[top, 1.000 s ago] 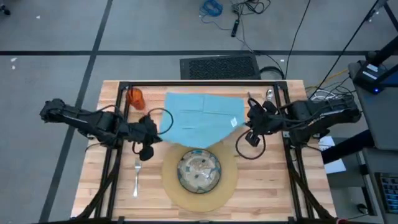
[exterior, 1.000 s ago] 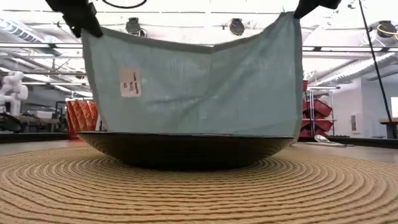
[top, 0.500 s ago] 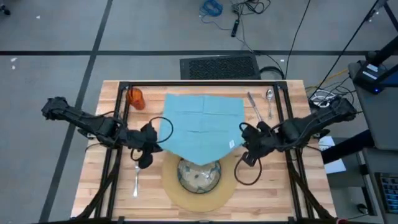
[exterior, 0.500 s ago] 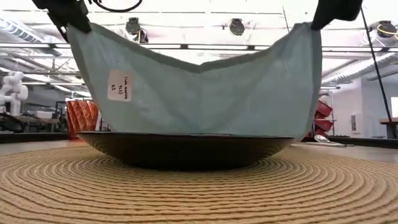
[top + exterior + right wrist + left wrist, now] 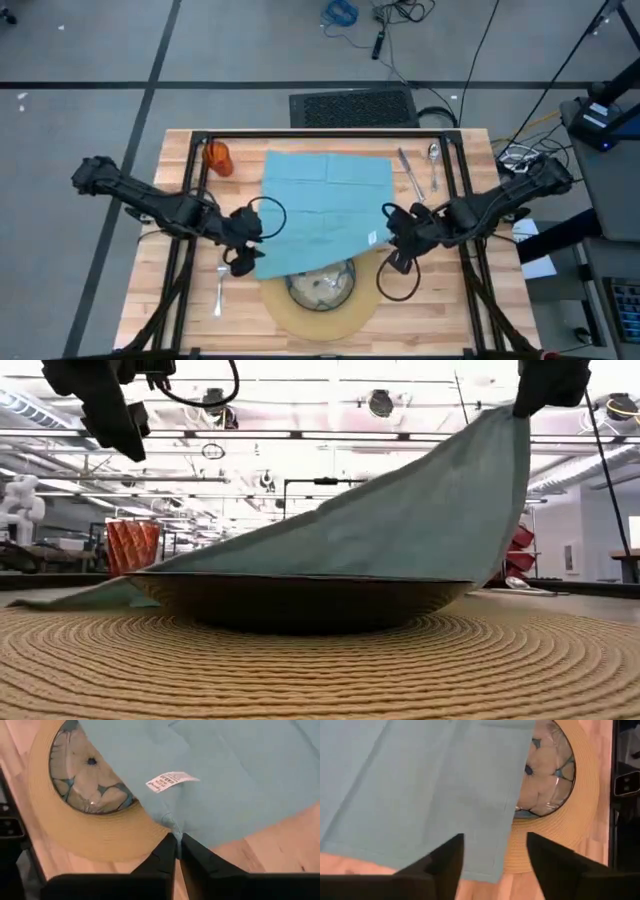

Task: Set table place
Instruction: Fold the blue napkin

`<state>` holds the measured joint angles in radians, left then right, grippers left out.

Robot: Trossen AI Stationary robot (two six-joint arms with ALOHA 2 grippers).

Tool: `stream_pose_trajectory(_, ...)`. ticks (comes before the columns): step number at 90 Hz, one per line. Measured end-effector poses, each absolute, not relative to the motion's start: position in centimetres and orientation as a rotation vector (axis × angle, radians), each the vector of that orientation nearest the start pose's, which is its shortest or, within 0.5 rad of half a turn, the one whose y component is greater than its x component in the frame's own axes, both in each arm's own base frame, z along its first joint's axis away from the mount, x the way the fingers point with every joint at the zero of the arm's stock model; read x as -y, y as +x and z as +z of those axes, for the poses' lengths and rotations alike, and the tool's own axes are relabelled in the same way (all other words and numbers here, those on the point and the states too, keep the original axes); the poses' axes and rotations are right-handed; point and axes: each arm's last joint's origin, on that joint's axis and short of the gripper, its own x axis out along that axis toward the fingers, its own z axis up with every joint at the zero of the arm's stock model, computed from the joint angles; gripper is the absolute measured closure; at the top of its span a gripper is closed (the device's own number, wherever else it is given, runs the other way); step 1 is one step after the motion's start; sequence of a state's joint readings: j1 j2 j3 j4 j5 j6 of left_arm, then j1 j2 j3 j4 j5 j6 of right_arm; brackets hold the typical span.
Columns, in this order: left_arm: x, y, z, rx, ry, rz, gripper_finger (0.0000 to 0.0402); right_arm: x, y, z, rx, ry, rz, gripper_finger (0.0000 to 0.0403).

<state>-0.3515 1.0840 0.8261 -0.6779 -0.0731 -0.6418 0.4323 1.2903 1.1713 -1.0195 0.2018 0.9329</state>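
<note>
At the bench's left edge the fork lies lengthwise toward the near edge, and the orange cup stands near the far left corner. The left gripper hovers just beside the mat's left rim with its jaws released and empty; its wrist view shows the napkin's corner lying slack on the wood just ahead of them. The napkin spreads from the far middle of the bench toward the near edge, its near hem draped over the far half of the plate, which sits centred on the mat. The right gripper has its jaws clenched on the napkin's right near corner, by the white label, holding that corner raised. The knife and spoon lie side by side near the far right corner.

The cloth's free corner lies directly before the left jaws, so the left arm is the nearer for regrasping it; with only the right corner held, the napkin probably has to be drawn off the plate toward one side.
</note>
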Motion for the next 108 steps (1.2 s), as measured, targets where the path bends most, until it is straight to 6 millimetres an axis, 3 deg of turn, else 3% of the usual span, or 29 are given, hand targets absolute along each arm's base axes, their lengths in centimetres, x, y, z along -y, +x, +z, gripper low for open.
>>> stream_pose_trajectory(26, 7.2, 21.0, 26.9, -0.743, -0.385, -0.043, 0.0164, -10.3, 22.5, 30.5, -1.079, 0.568, -0.106, 0.0285)
stream_pose_trajectory(36, 6.5, 22.2, 28.0, -0.591, -0.379, -0.054, 0.0164, -8.7, 22.5, 30.6, -1.024, 0.470, -0.222, 0.0265)
stream_pose_trajectory(48, 5.5, 25.2, 27.9, -0.448, -0.327, -0.040, 0.0164, -4.6, 22.2, 30.3, -1.095, 0.386, -0.404, 0.0267)
stream_pose_trajectory(62, 5.5, 30.0, 26.7, -0.334, -0.228, -0.060, 0.0164, 2.0, 22.7, 30.3, -1.083, 0.371, -0.537, 0.0277)
stream_pose_trajectory(83, 7.1, 38.1, 24.2, -0.378, -0.064, -0.081, 0.0164, 11.9, 21.2, 30.5, -0.964, 0.558, -0.561, 0.0284)
stream_pose_trajectory(97, 7.9, 42.0, 22.0, -0.424, -0.002, -0.097, 0.0164, 16.0, 19.9, 29.3, -0.962, 0.634, -0.598, 0.0284)
stream_pose_trajectory(108, 8.5, 44.5, 19.9, -0.464, 0.024, -0.135, 0.0164, 18.5, 20.5, 27.4, -0.974, 0.680, -0.561, 0.0284)
